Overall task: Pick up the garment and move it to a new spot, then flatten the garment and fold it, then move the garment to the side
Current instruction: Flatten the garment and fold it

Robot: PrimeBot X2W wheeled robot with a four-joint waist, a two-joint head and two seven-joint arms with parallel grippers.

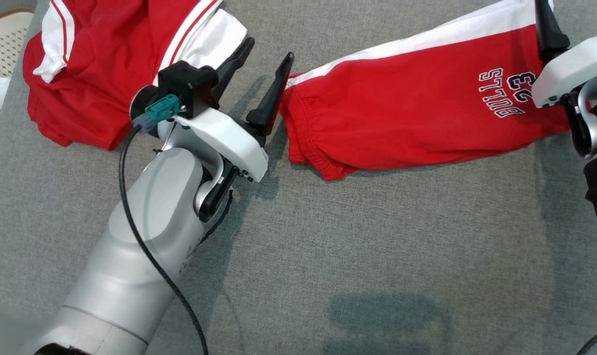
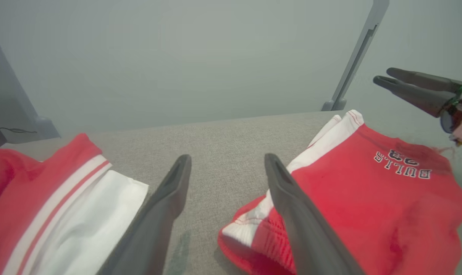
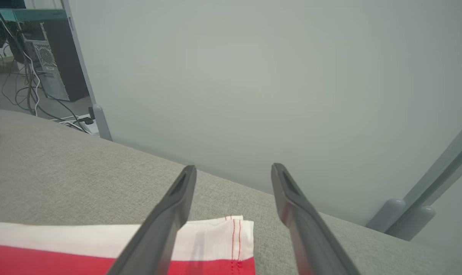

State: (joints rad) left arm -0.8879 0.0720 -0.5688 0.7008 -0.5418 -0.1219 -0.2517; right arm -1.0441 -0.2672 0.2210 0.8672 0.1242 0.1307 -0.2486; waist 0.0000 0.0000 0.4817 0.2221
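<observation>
The garment (image 1: 417,108) lies on the grey table (image 1: 328,246), stretched across the upper right of the head view as a long red shape with a white band along its far edge; its white lettering (image 1: 505,91) sits near the right end, and its gathered left end stops near the middle of the table; the left gripper (image 1: 269,49) stands wide, nothing between its fingers, over bare cloth in the gap between this garment and a second garment (image 1: 81,74), red and white, bunched at the table's upper left; its right-hand finger is just beside the garment's left end, and whether it touches cannot be told; in the left wrist view that finger crosses the garment's near corner while the other finger lies by the second garment's white panel; a black cable (image 1: 145,246) runs down along the left forearm; the right gripper (image 3: 234,168) is also wide and holds nothing; in the right wrist view its fingers spread above the table edge, one of them passing over the white band (image 3: 215,233) short of its corner with the red stitching, the other over bare table; in the head view one dark finger of it rises at the garment's right end; a pale grey wall (image 3: 254,76) stands beyond the table, and a computer tower (image 3: 47,65) with loose wires sits on the floor past the wall's edge
</observation>
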